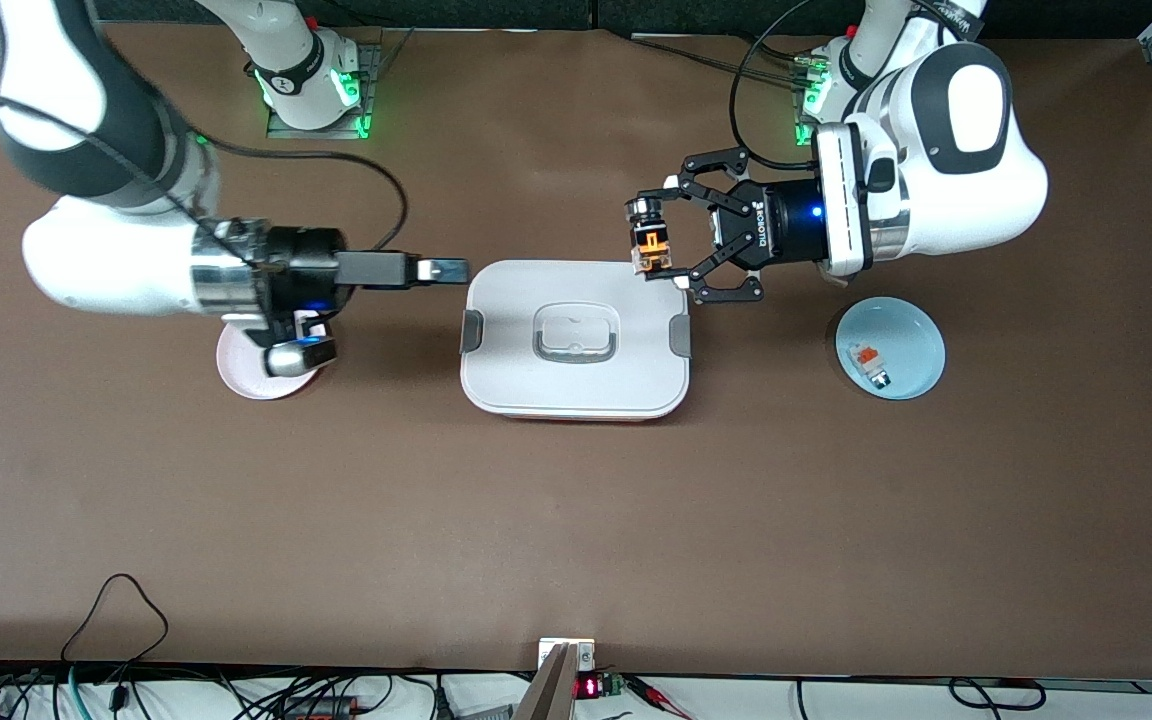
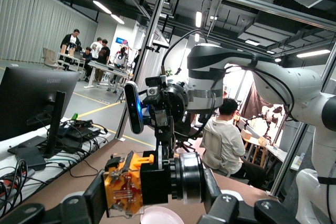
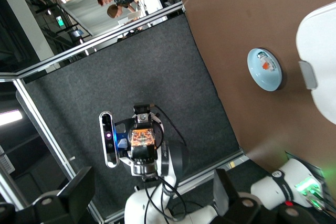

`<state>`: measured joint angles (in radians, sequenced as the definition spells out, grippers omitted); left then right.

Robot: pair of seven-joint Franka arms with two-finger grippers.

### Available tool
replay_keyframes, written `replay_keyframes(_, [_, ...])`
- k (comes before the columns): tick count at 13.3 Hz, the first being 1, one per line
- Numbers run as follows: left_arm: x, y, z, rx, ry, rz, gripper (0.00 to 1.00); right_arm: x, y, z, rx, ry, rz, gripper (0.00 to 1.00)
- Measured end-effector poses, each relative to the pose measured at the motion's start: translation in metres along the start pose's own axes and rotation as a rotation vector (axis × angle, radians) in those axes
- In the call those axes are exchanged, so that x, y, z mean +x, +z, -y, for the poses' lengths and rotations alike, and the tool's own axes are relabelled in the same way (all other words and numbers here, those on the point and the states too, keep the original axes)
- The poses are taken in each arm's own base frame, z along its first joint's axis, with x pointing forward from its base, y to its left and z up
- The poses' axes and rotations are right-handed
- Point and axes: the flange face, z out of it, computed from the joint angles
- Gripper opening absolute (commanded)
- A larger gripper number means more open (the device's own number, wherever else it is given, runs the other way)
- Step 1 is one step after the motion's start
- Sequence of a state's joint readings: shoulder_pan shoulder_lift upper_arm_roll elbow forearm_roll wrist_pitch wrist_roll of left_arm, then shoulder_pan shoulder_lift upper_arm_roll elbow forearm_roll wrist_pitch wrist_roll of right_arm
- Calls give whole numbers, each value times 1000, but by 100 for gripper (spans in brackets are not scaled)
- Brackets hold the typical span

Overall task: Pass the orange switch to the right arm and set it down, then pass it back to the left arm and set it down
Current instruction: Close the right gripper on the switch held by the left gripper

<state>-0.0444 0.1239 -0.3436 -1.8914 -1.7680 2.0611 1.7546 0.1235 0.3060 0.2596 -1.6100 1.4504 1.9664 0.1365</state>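
Note:
The orange switch point(image 1: 650, 246) is up in the air with my left gripper point(image 1: 654, 240) shut on it, over the corner of the white box point(image 1: 536, 385) toward the left arm's end. The left wrist view shows the switch point(image 2: 131, 184) clamped across its orange block and black round end between the fingers point(image 2: 94, 199). My right gripper point(image 1: 456, 268) is level above the table beside the box at the right arm's end and points at the switch. It is open and holds nothing. The right wrist view shows its fingers point(image 3: 79, 187) wide apart, facing the held switch point(image 3: 142, 136).
A blue plate point(image 1: 911, 335) with an orange-and-white component point(image 1: 871, 365) lies toward the left arm's end. A pink plate point(image 1: 241, 378) lies under the right arm's wrist. The box's lid has grey side clips point(image 1: 473, 330) and a recessed handle point(image 1: 576, 335).

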Motion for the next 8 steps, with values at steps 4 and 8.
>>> replay_keyframes(4, [-5, 7, 0, -10, 3, -39, 0, -23, 52, 8, 8, 44, -54, 100])
replay_keyframes(8, [-4, 10, -2, -18, 6, -41, 0, -32, 89, 7, 7, 78, -79, 100])
